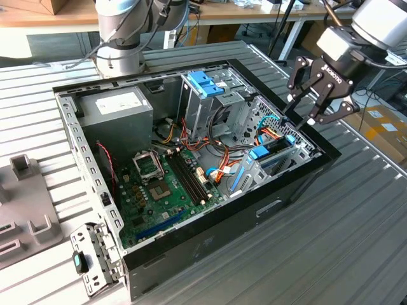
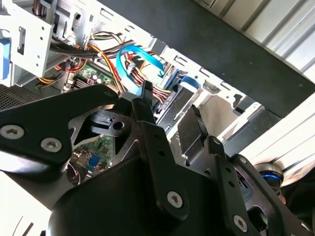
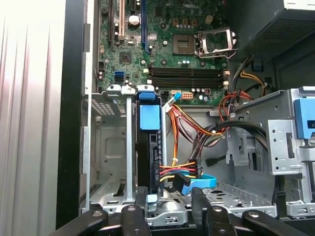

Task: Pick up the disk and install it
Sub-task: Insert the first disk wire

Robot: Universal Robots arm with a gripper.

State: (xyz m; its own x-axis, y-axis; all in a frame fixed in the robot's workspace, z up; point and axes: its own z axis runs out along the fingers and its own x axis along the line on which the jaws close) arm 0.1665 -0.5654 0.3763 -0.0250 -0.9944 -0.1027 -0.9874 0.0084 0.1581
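The disk (image 1: 272, 157) stands on edge in the drive bay at the corner of the open computer case (image 1: 210, 232), on the exterior view's right. A blue plastic tab tops the disk. In the first wrist view the disk (image 3: 149, 152) sits in its metal bay, with coloured cables and a blue cable (image 3: 199, 183) beside it. My gripper (image 1: 300, 113) hangs just above and beyond that corner, open, with nothing between its black fingers. The gripper (image 3: 167, 211) frames the disk's near end without touching it. In the second wrist view the gripper (image 2: 170, 110) is spread over the bay.
Inside the case are a grey power supply box (image 1: 117, 108), a tall metal cage with a blue top (image 1: 205, 86), the motherboard (image 1: 159, 184) and loose cable bundles (image 1: 216, 165). Grey fixtures (image 1: 25, 203) lie at the exterior view's left. A second arm's base (image 1: 121, 44) stands behind the case.
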